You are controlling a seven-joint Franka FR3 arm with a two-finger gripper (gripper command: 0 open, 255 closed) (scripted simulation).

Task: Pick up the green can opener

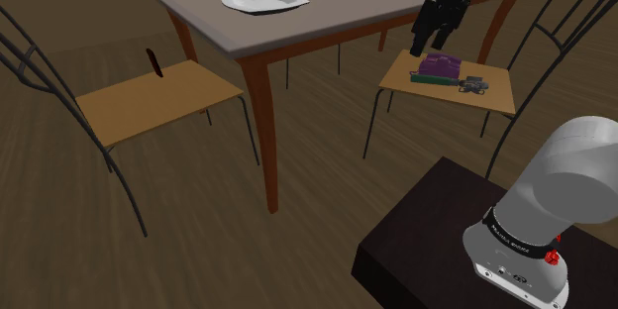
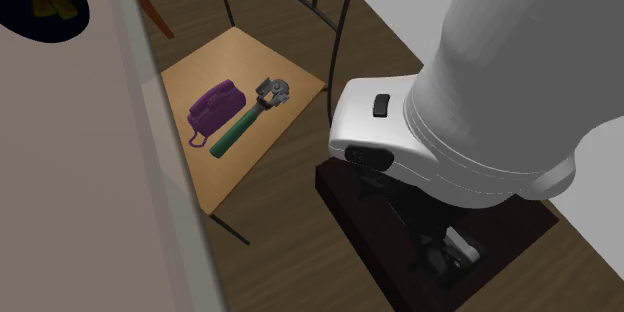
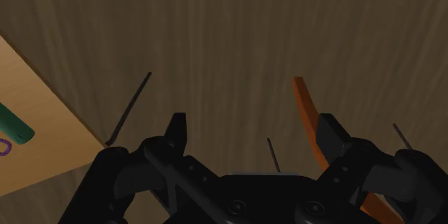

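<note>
Dark wood planks with a streaky grain make up the floor (image 1: 198,257). On it stands the desk (image 1: 357,5), a flat matte grey top on tapered reddish-brown wooden legs. Two chairs sit at its sides, each with a plain tan seat and a back of thin black bent wire. The arm (image 1: 565,188) is smooth, rounded white casing and rises from a dark boxy stand (image 1: 426,228).

On the nearer chair (image 1: 495,99), at the shoulder view's right, lies the green can opener (image 1: 451,81). It has a straight green handle and a knobbly grey metal head, and it lies flat just beside a lumpy purple phone-like object (image 1: 441,62). The black claw (image 1: 421,48) hangs over the floor beside this seat, nearer the desk edge than the opener. A shallow white plate (image 1: 262,2) sits on the desk. A small dark red sliver (image 1: 154,61) stands on the other chair (image 1: 158,99).

The second exterior view looks steeply down on the seat (image 2: 255,155). There the can opener (image 2: 250,115) lies parallel to the purple object (image 2: 213,108), the two close together, and the opener's head shows toothed wheels, a detail that the shoulder view lacks.

In the wrist view the claw (image 3: 253,126) is spread wide, its two angular black fingers (image 3: 176,126) well apart with bare floor between them. The rounded end of the can opener's handle (image 3: 14,126) lies off to one side, outside the fingers, on a corner of the tan seat.
</note>
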